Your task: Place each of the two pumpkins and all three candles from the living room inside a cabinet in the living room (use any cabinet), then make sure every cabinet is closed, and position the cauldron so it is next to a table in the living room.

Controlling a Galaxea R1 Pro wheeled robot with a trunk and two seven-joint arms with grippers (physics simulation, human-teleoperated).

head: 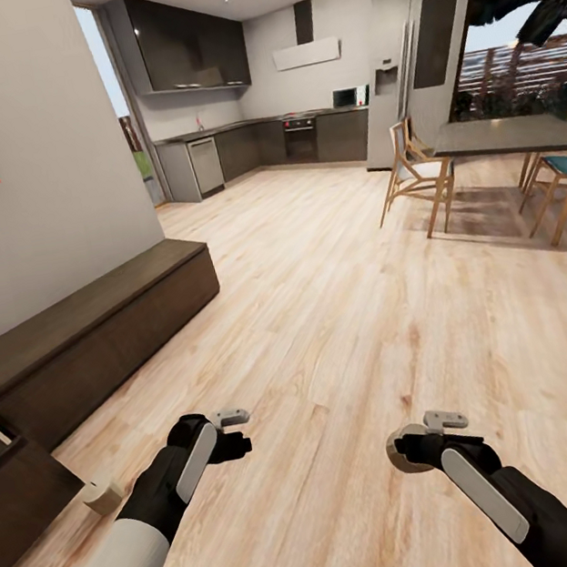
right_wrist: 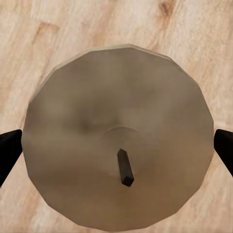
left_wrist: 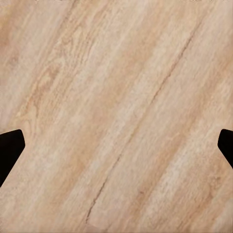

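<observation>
The right gripper (right_wrist: pixel 116 145) clamps a tan, faceted candle (right_wrist: pixel 119 133) with a dark wick. The left gripper (left_wrist: pixel 116 145) is spread, apparently empty, over the floor (left_wrist: pixel 116 73).

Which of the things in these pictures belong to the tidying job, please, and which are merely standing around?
Part of the job:
- candle held in the right gripper
- second candle on the floor by the cabinet
- long dark cabinet, one drawer open
- left gripper, open and empty

Just standing about:
- dining table
- wooden chair
- kitchen units
</observation>
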